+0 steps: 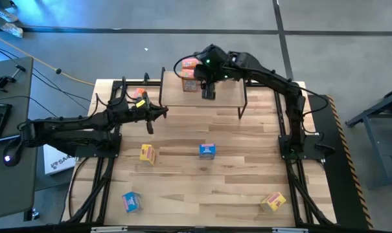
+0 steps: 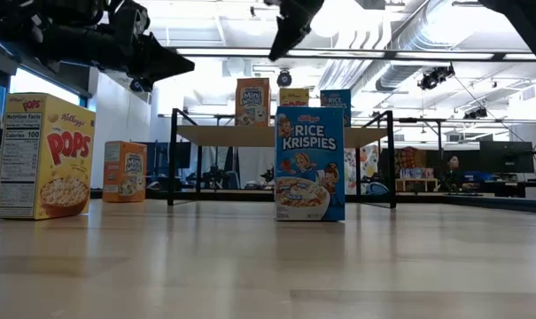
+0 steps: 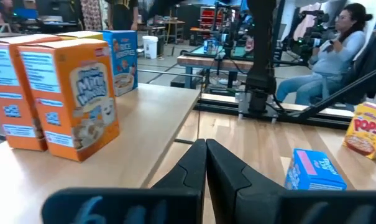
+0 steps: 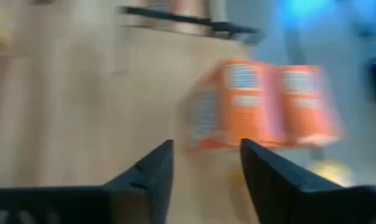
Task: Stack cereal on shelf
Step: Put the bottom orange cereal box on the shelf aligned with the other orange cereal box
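Right gripper (image 1: 208, 90), jaws apart and empty, hangs at upper centre over the shelf (image 1: 225, 97) just beside two orange boxes (image 1: 190, 74); a careless sweep could topple them, while the left gripper (image 1: 158, 113), clenched on nothing, waits left of the shelf.

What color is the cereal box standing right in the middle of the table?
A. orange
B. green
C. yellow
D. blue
D: the box in the middle of the table is blue, and the low view shows its blue Rice Krispies front.
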Motion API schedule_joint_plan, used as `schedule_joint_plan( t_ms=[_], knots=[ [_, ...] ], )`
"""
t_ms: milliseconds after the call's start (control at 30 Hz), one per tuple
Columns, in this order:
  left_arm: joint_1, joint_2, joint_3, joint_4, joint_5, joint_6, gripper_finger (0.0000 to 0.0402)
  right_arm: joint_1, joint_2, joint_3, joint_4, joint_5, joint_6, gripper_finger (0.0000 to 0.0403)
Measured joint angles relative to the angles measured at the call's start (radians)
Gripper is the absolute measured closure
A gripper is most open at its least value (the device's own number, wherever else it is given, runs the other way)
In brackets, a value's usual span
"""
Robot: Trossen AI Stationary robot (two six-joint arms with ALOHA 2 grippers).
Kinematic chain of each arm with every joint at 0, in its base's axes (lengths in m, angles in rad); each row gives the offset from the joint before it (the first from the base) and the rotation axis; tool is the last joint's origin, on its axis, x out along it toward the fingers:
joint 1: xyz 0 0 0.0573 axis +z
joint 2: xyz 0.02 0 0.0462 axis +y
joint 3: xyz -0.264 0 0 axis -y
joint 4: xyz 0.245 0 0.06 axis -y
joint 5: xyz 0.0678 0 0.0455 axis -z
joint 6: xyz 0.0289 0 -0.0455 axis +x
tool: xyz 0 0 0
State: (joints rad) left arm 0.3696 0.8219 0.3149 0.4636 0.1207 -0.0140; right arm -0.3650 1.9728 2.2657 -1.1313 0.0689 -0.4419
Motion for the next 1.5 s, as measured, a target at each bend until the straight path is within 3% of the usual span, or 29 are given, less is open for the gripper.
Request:
schedule_joint_plan(
  t_ms=[100, 200, 267, 433, 600, 1500],
  knots=[
    [0.013, 0.0, 0.0, 0.0, 0.0, 0.02, 0.0399, 0.0, 0.001, -0.091, 0.08, -0.116, 0.024, 0.0302],
    [0.027, 0.0, 0.0, -0.002, 0.0, 0.024, 0.0399, 0.018, 0.002, -0.195, 0.185, -0.113, 0.048, 0.0371],
    [0.037, 0.0, 0.0, -0.007, 0.0, 0.024, 0.0399, 0.034, 0.002, -0.277, 0.283, -0.098, 0.067, 0.0394],
    [0.056, 0.0, 0.0, -0.024, 0.0, 0.025, 0.0399, 0.074, 0.003, -0.453, 0.54, 0.04, 0.125, 0.0379],
    [0.064, 0.0, 0.0, -0.026, -0.001, 0.037, 0.0399, 0.072, 0.003, -0.548, 0.708, 0.165, 0.174, 0.0396],
    [0.064, 0.0, 0.001, -0.026, -0.002, 0.052, 0.0399, 0.013, 0.002, -0.568, 0.748, 0.148, 0.065, 0.0399]
  ],
)
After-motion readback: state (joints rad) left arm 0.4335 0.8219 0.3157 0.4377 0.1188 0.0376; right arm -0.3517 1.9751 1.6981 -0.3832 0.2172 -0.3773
